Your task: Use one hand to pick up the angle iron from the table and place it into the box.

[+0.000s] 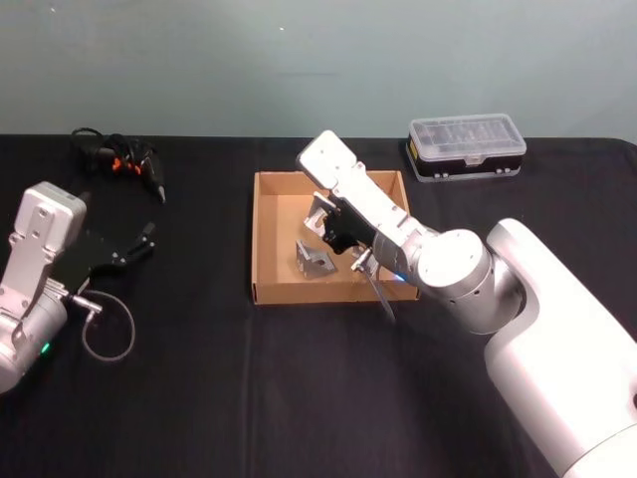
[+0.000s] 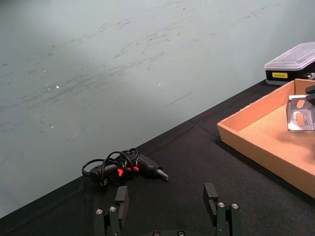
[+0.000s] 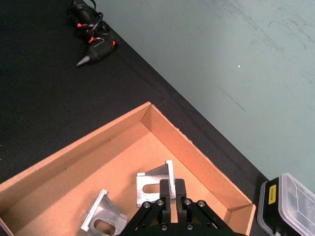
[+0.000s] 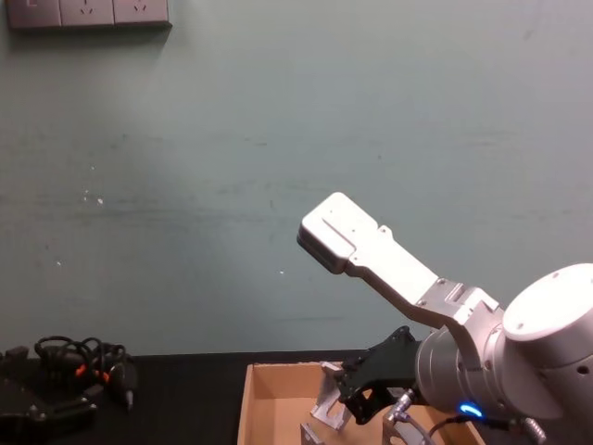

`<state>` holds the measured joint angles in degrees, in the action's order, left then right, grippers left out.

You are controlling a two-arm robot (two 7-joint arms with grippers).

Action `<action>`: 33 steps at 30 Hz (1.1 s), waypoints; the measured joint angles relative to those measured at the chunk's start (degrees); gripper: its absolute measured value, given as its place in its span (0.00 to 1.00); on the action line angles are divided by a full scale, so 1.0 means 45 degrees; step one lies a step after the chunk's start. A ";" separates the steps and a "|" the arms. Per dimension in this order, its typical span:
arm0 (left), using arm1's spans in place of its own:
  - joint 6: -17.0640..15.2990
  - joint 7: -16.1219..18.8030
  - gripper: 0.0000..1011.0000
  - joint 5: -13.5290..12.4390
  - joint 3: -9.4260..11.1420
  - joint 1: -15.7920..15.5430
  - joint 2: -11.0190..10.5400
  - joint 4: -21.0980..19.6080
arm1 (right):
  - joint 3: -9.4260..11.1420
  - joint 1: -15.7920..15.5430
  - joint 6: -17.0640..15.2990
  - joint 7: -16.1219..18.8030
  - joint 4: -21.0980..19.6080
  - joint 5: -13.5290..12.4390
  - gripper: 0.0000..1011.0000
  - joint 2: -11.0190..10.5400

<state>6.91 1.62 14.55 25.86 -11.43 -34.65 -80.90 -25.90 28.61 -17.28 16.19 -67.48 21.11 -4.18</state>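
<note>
Three angle irons occupy the box (image 1: 267,239): two lie on its floor (image 1: 315,259), another (image 3: 156,184) hangs pinched in the right hand (image 3: 173,191), poised above for release. Far left, the left gripper (image 2: 167,209) idles, fingers spread.

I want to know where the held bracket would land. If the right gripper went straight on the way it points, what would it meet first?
Probably the cardboard floor of the box. The right gripper, shut on an angle iron, points down into the tray, with a second angle iron beside that line. Depth is hard to judge.
</note>
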 joint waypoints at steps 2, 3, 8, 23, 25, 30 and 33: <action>0.0000 0.0000 0.99 0.0000 0.0000 0.0001 0.0000 0.0000 | -0.0018 0.0012 -0.0016 -0.0009 0.0030 0.0040 0.07 0.0000; 0.0000 0.0000 0.99 0.0000 0.0000 0.0000 0.0000 0.0000 | -0.0024 0.0020 -0.0039 -0.0011 0.0061 0.0079 0.07 0.0000; 0.0000 0.0000 0.99 0.0000 0.0000 0.0001 0.0000 0.0000 | 0.0007 0.0028 -0.0077 -0.0034 0.0160 0.0123 0.07 0.0012; 0.0000 0.0000 0.99 0.0000 0.0000 0.0000 0.0000 0.0000 | 0.0540 -0.0229 0.0084 -0.0559 -0.0170 0.0163 0.45 0.0052; -0.0001 0.0000 0.99 0.0000 0.0000 0.0000 0.0000 0.0000 | 0.0650 -0.0326 0.0176 -0.0636 -0.0311 0.0103 0.49 0.0046; 0.0000 0.0000 0.99 0.0000 0.0000 0.0001 0.0000 0.0000 | 0.0982 -0.0831 0.0722 -0.0915 -0.0968 -0.0144 0.67 -0.0051; 0.0000 0.0000 0.99 0.0000 0.0000 0.0000 0.0000 0.0000 | 0.1152 -0.1149 0.1094 -0.1068 -0.1372 -0.0298 0.75 -0.0131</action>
<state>6.91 1.62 14.55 25.86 -11.43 -34.64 -80.90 -20.71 23.44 -12.35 11.38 -73.65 19.77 -4.77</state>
